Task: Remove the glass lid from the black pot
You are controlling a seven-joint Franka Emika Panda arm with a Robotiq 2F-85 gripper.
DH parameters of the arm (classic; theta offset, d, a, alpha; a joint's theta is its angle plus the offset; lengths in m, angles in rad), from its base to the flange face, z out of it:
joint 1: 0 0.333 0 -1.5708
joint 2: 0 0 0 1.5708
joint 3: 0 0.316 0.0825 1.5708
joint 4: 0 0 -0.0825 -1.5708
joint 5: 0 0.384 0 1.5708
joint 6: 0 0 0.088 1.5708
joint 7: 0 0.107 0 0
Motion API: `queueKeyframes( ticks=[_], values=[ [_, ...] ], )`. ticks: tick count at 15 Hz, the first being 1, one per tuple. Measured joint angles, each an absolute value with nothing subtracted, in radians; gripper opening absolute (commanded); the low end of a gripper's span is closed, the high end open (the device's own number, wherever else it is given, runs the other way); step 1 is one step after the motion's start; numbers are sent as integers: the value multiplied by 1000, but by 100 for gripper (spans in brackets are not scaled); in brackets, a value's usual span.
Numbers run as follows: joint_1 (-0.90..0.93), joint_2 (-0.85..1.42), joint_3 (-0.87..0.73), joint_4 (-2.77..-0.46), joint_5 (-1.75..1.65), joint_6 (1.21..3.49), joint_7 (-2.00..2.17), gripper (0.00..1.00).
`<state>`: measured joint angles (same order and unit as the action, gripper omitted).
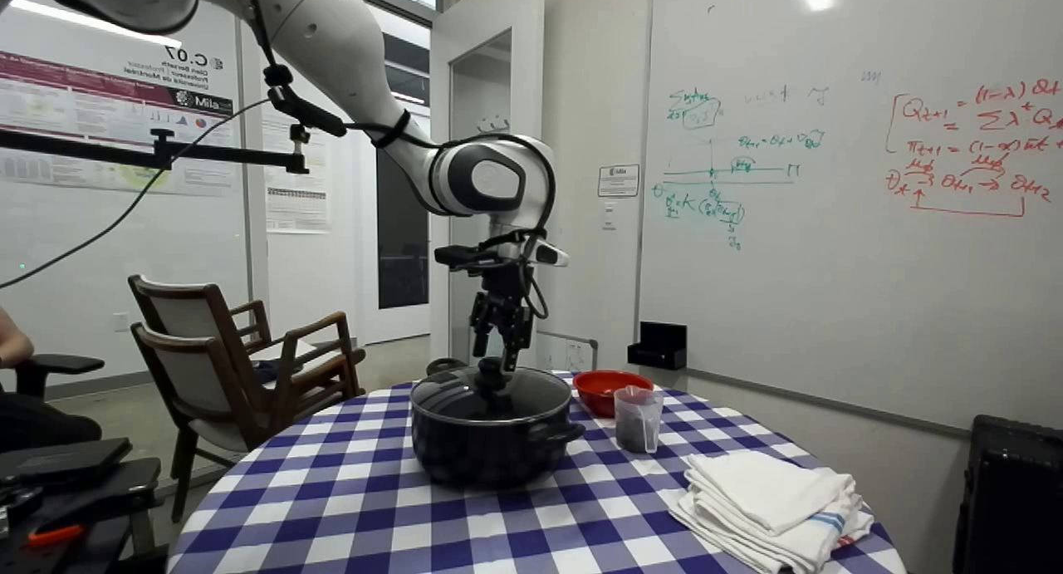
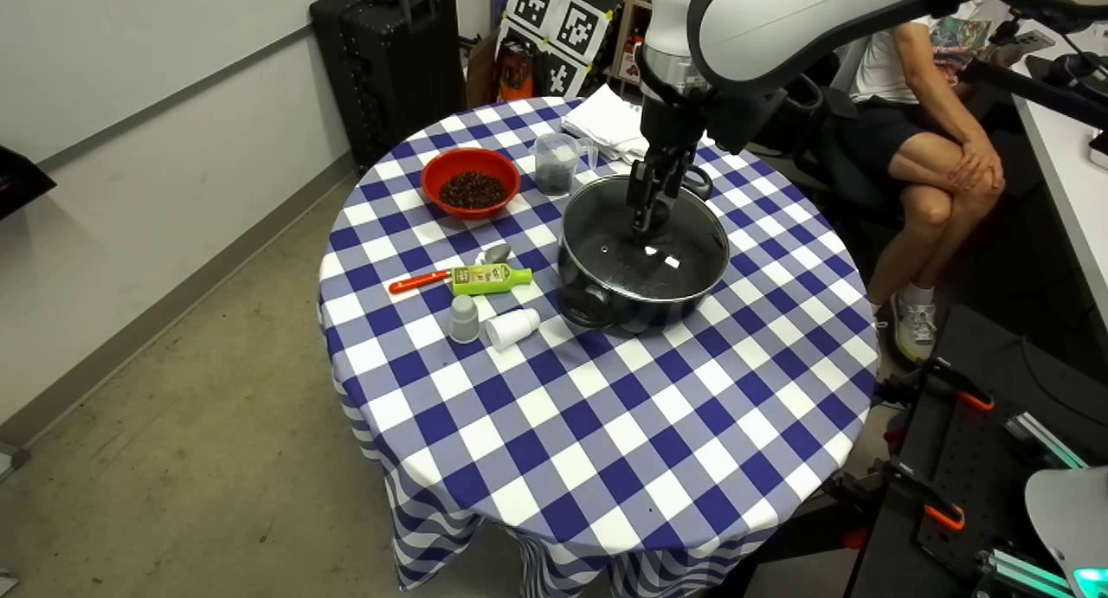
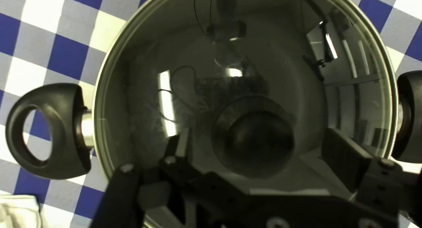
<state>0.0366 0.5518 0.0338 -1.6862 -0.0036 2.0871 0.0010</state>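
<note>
As pincer (image 3: pixel 258 150) gapes, lid (image 1: pixel 465 398) atop pot (image 1: pixel 482 453)

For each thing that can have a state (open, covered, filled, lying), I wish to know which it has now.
Gripper: open
Glass lid: in place, not lifted
Black pot: upright, covered
Red bowl: upright, partly filled
Measuring cup: upright, partly filled
White cloths: folded, stacked
Green bottle: lying on its side
White container: lying on its side
Grey container: standing
</note>
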Motion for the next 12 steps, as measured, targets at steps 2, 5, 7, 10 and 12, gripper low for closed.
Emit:
queueKeyframes(
  ticks=[2, 5, 7, 10, 12],
  values=[
    [37, 552, 34, -1690, -4, 2088, 1, 53],
    [40, 552, 34, -1691, -4, 2088, 1, 31],
    [40, 548, 34, -1691, -5, 2088, 1, 25],
    [41, 548, 34, -1694, -5, 2090, 1, 25],
    [41, 548, 34, -1694, -5, 2091, 1, 25]
  ],
)
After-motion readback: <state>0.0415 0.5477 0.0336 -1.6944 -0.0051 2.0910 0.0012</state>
